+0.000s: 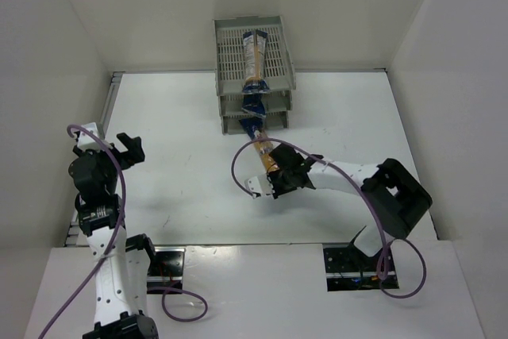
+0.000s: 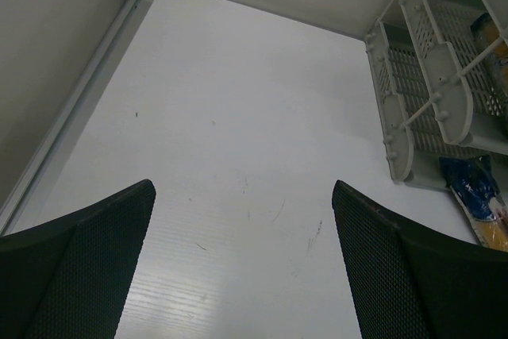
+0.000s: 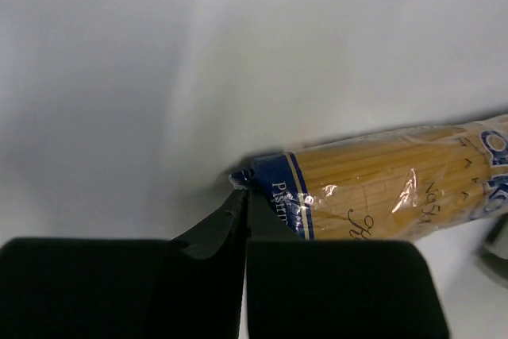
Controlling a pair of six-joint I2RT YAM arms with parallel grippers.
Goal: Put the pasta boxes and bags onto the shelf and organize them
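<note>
Shut right fingers touch the blue end of a golden spaghetti pack.

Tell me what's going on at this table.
The right pincer, shut, is pressed against the near blue end of a spaghetti pack lying on the table, whose far end reaches the foot of the grey rack. Whether it pinches the wrapper is unclear. A second pack lies in the top tray, and a third pack shows in a lower tier. The left pincer hangs open over bare table, holding nothing.
</note>
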